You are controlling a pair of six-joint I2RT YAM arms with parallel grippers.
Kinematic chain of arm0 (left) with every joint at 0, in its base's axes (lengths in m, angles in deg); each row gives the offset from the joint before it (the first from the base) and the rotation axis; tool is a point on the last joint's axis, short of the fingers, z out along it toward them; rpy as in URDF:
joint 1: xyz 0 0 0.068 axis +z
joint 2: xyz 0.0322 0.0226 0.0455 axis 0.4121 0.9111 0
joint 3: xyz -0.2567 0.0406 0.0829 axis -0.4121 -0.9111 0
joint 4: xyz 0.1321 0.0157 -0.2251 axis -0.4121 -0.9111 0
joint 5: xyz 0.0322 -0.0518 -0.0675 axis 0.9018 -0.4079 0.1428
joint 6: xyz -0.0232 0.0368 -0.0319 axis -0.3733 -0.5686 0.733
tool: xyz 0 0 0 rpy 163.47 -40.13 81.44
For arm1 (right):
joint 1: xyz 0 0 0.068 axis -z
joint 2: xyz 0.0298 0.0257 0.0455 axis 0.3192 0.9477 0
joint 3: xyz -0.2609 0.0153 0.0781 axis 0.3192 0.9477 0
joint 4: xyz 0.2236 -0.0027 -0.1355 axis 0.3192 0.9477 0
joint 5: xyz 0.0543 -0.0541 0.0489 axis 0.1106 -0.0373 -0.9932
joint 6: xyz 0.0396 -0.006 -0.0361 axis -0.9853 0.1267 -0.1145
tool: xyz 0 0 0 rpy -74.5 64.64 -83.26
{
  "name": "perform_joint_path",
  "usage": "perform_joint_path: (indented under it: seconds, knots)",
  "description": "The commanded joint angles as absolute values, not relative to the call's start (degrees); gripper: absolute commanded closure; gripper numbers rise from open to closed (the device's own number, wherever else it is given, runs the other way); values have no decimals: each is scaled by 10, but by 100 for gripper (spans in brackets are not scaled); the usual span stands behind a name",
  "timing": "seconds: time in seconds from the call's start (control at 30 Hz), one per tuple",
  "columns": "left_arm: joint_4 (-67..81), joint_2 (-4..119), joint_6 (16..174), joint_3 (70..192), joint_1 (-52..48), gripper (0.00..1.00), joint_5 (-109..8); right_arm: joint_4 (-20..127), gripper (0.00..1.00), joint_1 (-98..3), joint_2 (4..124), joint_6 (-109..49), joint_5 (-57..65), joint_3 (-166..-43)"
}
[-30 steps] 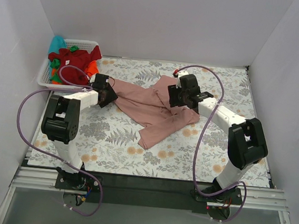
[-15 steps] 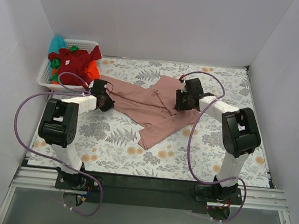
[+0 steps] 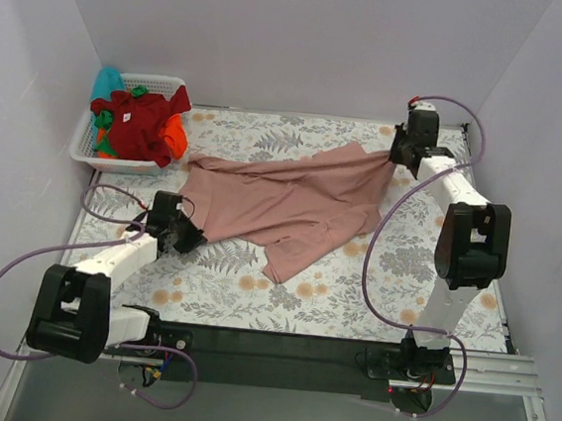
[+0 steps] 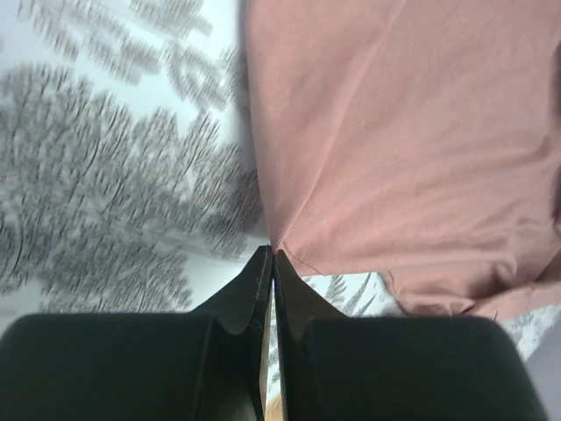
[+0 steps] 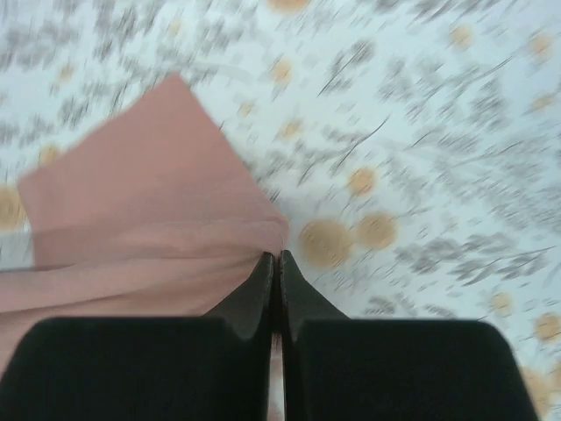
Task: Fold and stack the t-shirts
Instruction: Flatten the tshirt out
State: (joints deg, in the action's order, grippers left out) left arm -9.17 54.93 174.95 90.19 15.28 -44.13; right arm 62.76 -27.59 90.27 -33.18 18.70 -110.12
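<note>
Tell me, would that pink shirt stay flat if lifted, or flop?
Probably flop: the pink shirt creases into folds between the left gripper and right gripper pinching its edges. It looks thin, so likely light and easy to drag.

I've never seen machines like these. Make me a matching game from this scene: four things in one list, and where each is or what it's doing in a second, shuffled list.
Column one:
1. pink t-shirt
2. white basket
3. left gripper
4. right gripper

Column two:
A. shut on the shirt's far right corner
B. in the far left corner
C. spread out in the middle
D. shut on the shirt's near left edge

Pairs: 1-C, 2-B, 3-D, 4-A
</note>
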Motion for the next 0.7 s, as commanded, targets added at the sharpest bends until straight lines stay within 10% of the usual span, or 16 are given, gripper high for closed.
perform_joint_path:
  seconds: [0.0,0.3,0.53,0.67]
  knots:
    - [-127,489,1795,855,152,100,-486,622,99,-249,926,-322,276,-1181]
    - [-187,386,1802,836,139,73,-515,663,45,-276,864,-322,196,-1123]
    - [-254,357,1717,903,139,37,-372,673,41,-378,738,-379,117,-922]
    - [-222,419,1658,938,139,36,-337,691,41,-455,705,-402,106,-859]
